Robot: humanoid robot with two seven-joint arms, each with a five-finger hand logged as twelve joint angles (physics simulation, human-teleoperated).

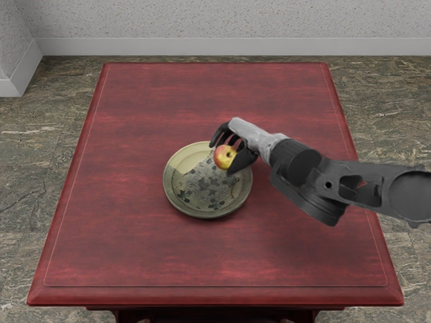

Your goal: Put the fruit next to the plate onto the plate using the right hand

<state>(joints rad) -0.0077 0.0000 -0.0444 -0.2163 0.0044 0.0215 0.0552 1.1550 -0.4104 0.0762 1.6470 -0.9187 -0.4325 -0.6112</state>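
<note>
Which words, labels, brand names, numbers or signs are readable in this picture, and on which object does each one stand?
None: there is no readable text anywhere.
The dark marks on the plate are a decorative pattern, not letters.
The fruit, the right hand and the table carry no writing.
</note>
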